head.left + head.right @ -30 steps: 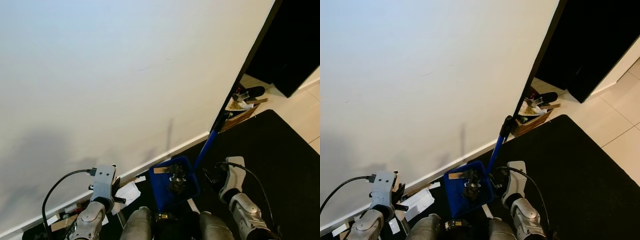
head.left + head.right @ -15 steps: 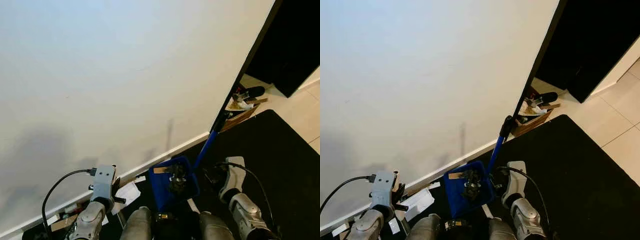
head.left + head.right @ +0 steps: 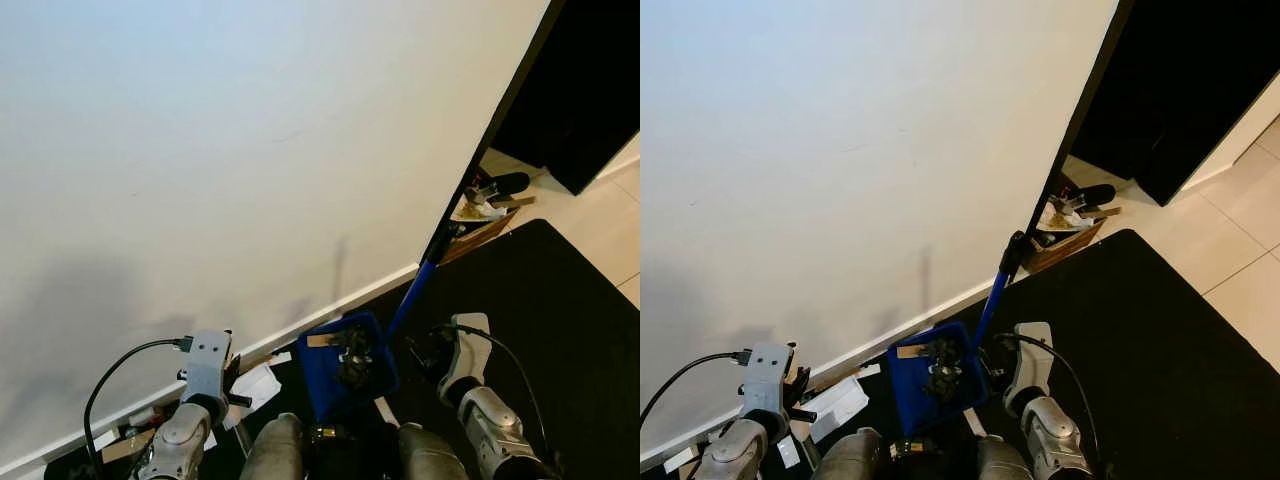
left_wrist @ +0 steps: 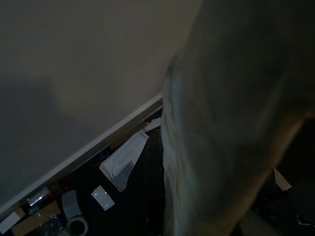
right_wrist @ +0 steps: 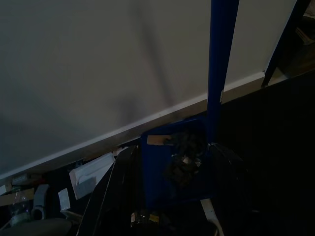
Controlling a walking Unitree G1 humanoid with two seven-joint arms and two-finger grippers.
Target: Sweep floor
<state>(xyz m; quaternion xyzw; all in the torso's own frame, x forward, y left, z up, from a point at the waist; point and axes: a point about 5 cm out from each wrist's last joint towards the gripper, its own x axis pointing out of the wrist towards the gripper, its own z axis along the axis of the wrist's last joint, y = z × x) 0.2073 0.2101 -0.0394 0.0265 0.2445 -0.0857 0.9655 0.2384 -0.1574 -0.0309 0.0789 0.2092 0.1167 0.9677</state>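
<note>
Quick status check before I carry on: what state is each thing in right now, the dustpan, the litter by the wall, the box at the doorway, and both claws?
Blue dustpan: standing on the dark mat, loaded with dark debris, handle leaning up toward the wall.
Paper scraps: still loose along the baseboard, unswept.
Cardboard box: open, cluttered, at the doorway.
Left claw: near the scraps, grip unclear.
Right claw: beside the dustpan handle, grip unclear.

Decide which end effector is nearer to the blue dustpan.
Right. The right end effector sits just beside the blue dustpan, by its handle; the left end effector is farther off, over the white litter.
</note>
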